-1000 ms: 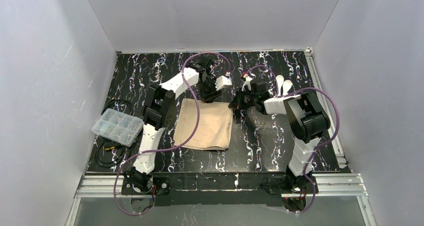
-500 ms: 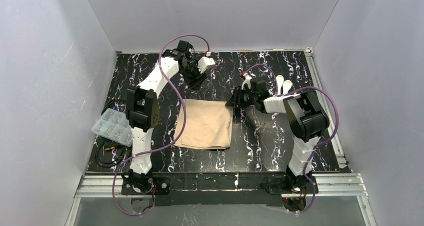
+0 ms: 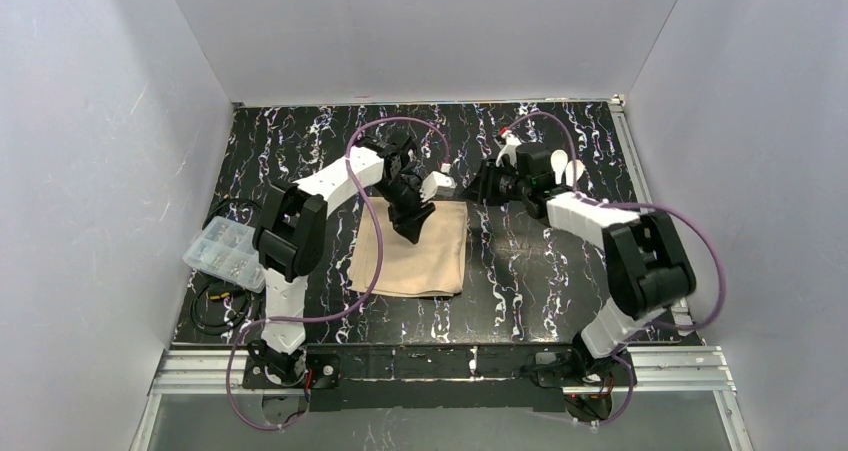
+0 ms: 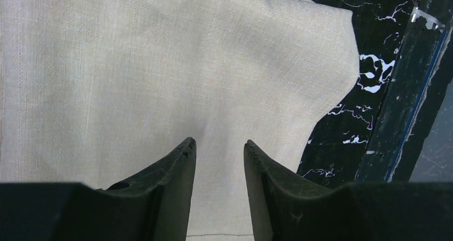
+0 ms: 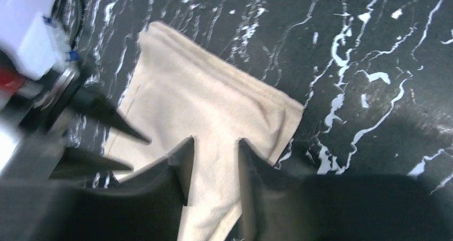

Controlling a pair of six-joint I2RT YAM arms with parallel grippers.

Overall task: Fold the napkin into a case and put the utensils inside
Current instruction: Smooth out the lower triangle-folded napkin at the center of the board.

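So, the napkin [image 3: 410, 266] is lying flat on the table [image 3: 520, 271]. My left gripper [image 4: 219, 142] hangs over its far half, fingers spread, pinching nothing. My right gripper [image 5: 213, 139] is by the far right corner, spread too. The utensils [image 3: 577, 171] sit farther back on the right.

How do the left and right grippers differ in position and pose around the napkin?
The left gripper is over the napkin, inside its far edge; the right gripper is at the napkin's far right corner. The left gripper points steeply down at the cloth; the right gripper reaches in from the side, flatter. Both have jaws apart, with no cloth pinched.
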